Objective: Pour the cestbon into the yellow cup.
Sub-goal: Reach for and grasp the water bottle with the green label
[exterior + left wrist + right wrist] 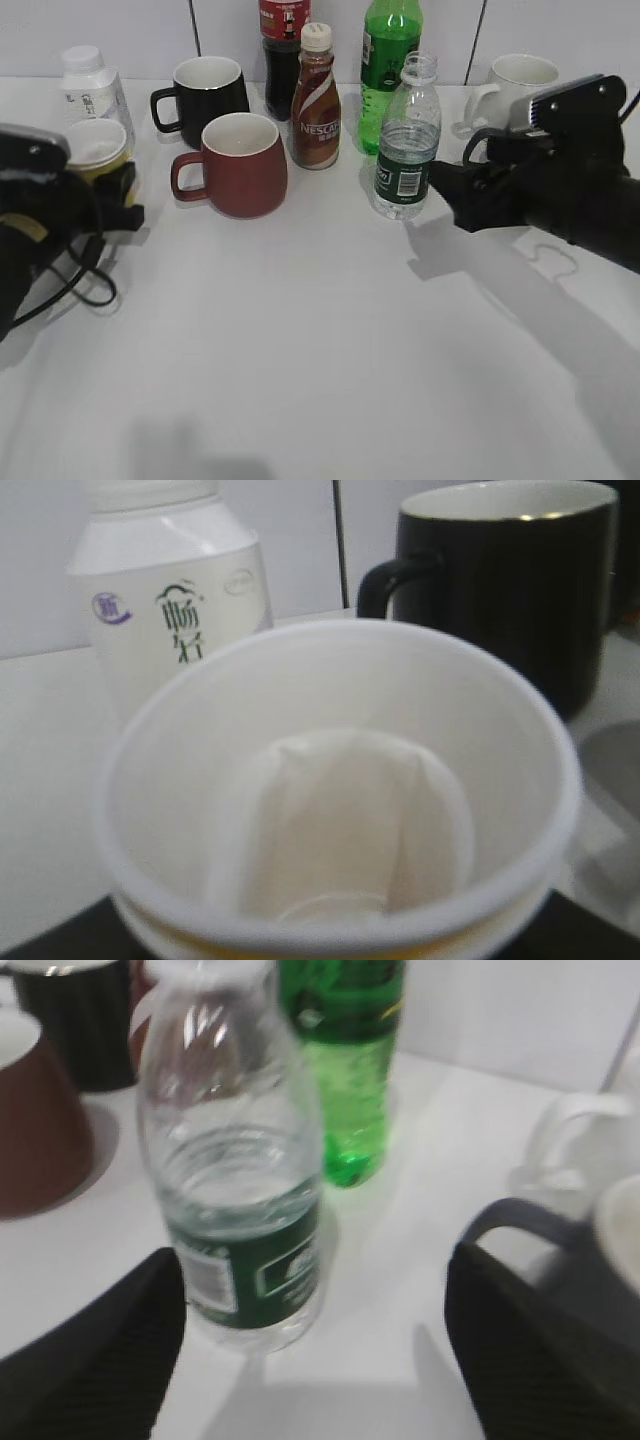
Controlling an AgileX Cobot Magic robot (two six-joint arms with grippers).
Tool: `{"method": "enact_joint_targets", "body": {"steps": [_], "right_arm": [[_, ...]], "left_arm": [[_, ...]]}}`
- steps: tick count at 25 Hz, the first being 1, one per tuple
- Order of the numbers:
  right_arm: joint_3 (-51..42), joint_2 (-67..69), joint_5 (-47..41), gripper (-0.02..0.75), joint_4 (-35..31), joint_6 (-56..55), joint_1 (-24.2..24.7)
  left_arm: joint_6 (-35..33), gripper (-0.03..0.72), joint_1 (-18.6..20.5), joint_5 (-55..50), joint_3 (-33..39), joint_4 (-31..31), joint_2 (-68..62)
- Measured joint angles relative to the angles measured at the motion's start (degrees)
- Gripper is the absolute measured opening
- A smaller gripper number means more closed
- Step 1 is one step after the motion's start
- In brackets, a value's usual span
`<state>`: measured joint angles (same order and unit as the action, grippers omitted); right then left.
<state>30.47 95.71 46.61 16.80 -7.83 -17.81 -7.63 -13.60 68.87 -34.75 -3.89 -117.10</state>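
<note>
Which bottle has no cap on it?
The small clear cestbon with the dark green label, standing in front of the taller all-green bottle. Its mouth is open; the brown Nescafe bottle is capped.

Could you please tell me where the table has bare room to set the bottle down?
The table's whole near half, in front of the reddish-brown mug and cestbon, is bare. The back row of mugs and bottles is crowded.

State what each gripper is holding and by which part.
Left gripper: around the yellow cup high on its body; firm contact cannot be told. Right gripper: open, nothing held, the water bottle standing free ahead of its fingers.
</note>
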Motion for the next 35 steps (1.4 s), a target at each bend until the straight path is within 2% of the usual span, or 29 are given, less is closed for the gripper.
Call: {"method": "enact_joint_targets", "body": {"steps": [5, 10, 15, 19, 24, 29, 35], "right_arm": [[0.0, 3.9, 3.4, 0.628, 1.5, -0.7, 0.0], [0.2, 7.6, 9.1, 0.628, 4.2, -0.8, 0.0], [3.2, 11.0, 10.1, 0.629, 5.9, -1.2, 0.0], [6.4, 13.5, 10.3, 0.629, 7.4, -2.0, 0.0], [9.3, 15.1, 9.6, 0.636, 7.5, -2.3, 0.0], [12.1, 18.1, 9.3, 0.652, 8.3, -4.7, 0.0], [15.7, 21.2, 9.2, 0.649, 8.7, -5.6, 0.0]], "left_arm": [[0.0, 0.416, 0.0, 1.7, 5.9, 0.6, 2.7], [0.0, 0.416, -0.1, 2.1, 10.6, 5.1, 5.4], [1.6, 0.416, -0.1, 1.1, 13.5, 7.9, 7.9], [5.3, 0.416, -0.1, 0.7, 14.3, 10.1, 9.9], [7.2, 0.416, -0.1, 0.8, 14.4, 17.3, 11.5], [9.0, 0.416, -0.1, 0.7, 14.4, 20.8, 12.3], [11.2, 0.416, -0.1, 0.7, 14.4, 28.4, 12.3]]}}
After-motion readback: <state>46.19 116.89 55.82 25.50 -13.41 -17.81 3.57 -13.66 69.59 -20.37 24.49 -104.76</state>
